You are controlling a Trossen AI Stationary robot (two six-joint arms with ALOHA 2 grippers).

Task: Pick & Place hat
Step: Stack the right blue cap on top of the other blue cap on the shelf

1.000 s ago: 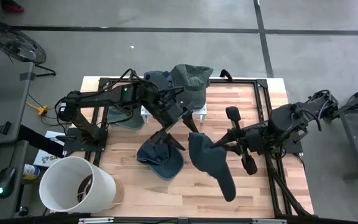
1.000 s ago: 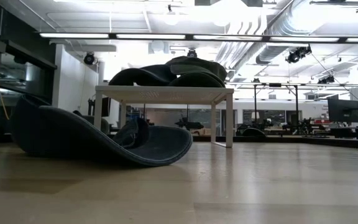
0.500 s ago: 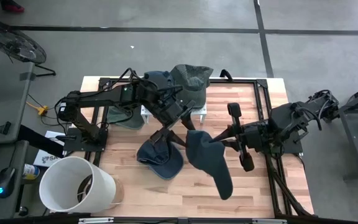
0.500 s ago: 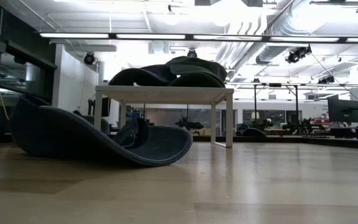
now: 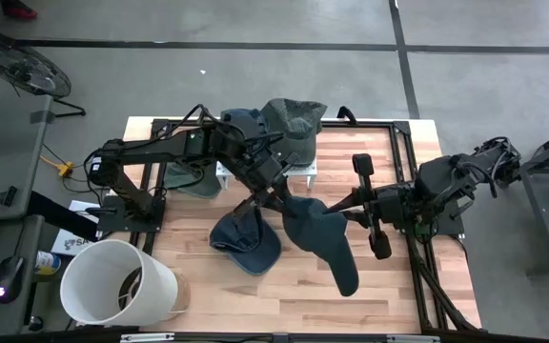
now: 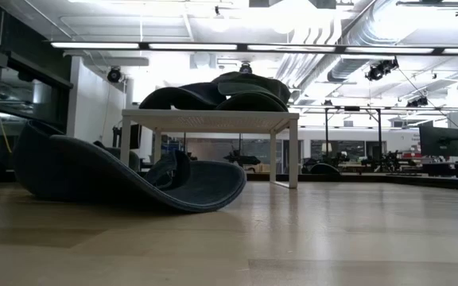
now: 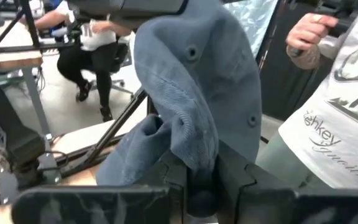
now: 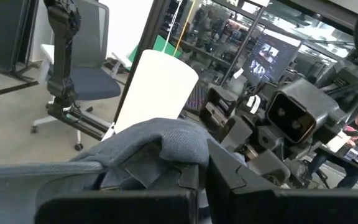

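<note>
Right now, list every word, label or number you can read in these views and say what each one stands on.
"...shkey" in script, first letters unclear, with a second line too blurred to read: on the person's white shirt in the left wrist view.
Dark print on the white sheet beside the white bucket: too small to read.
The hats, arms and table show no readable text.

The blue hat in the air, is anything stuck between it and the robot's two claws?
No. The blue hat is already pinched from both sides. The left gripper grips one edge, and the right gripper grips the other. Nothing visible sits between either claw and the cloth.
</note>
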